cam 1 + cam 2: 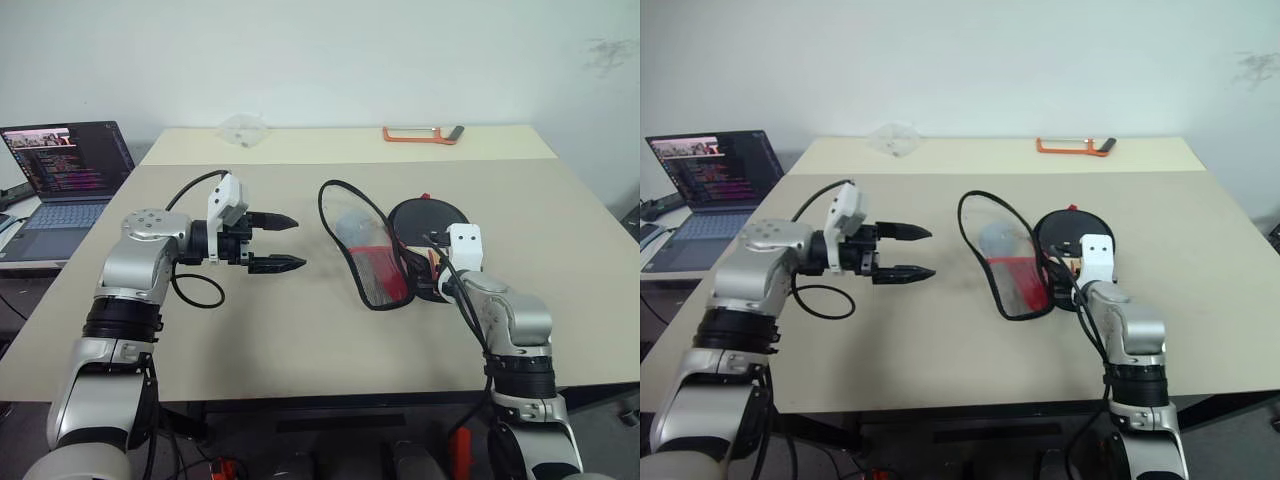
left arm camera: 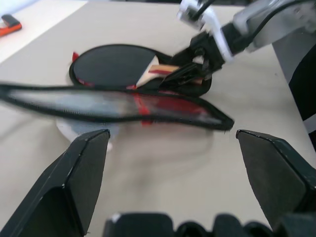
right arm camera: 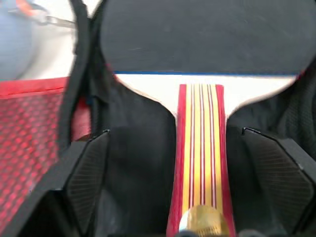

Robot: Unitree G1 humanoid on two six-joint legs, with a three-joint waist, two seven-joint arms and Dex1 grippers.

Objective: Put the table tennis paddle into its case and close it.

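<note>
The case (image 1: 368, 262) lies unzipped in the middle of the table, its red mesh flap (image 1: 1018, 282) standing up on the left side. The table tennis paddle (image 1: 430, 215) lies in the black half, blade away from me, striped handle (image 3: 200, 163) toward me. My right gripper (image 3: 175, 132) is open, one finger on each side of the handle and neither touching it. My left gripper (image 1: 298, 242) is open with nothing in it, above the table left of the flap and pointing at it (image 2: 118, 106).
An open laptop (image 1: 65, 170) sits off the table's left side. On the far table lie an orange-framed saw (image 1: 420, 134) and a clear plastic item (image 1: 243, 128). The table edge (image 1: 300, 395) runs just in front of me.
</note>
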